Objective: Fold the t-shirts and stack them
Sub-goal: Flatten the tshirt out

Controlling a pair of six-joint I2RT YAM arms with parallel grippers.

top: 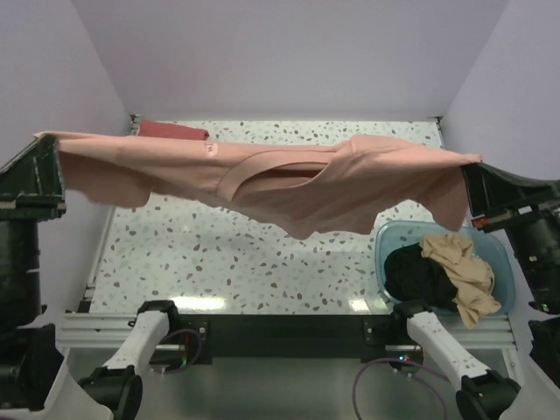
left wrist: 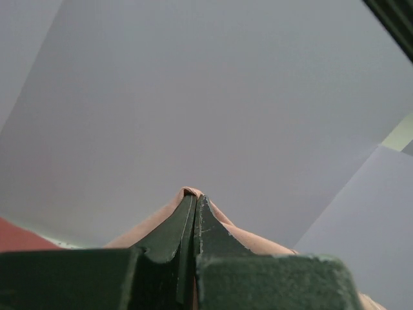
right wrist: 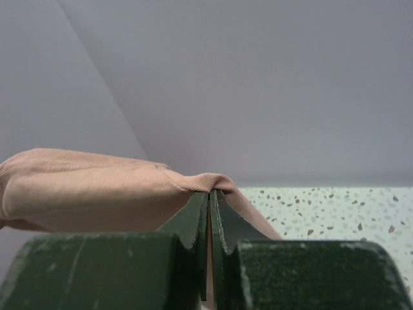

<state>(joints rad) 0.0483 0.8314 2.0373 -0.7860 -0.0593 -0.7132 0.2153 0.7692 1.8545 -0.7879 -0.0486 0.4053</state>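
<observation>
A dusty pink t-shirt (top: 262,175) hangs stretched in the air across the table, held at both ends. My left gripper (top: 45,150) is shut on its left end; in the left wrist view the pink cloth (left wrist: 261,240) folds over the closed fingertips (left wrist: 205,216). My right gripper (top: 472,172) is shut on its right end; in the right wrist view the cloth (right wrist: 84,187) drapes over the closed jaws. A coral red t-shirt (top: 173,130) lies folded at the table's far left. A black t-shirt (top: 420,276) and a tan t-shirt (top: 459,267) lie in the blue tub (top: 494,249).
The translucent blue tub stands at the near right of the speckled table (top: 219,254). Grey walls (top: 289,52) close the back and sides. The arm bases (top: 149,337) sit at the near edge.
</observation>
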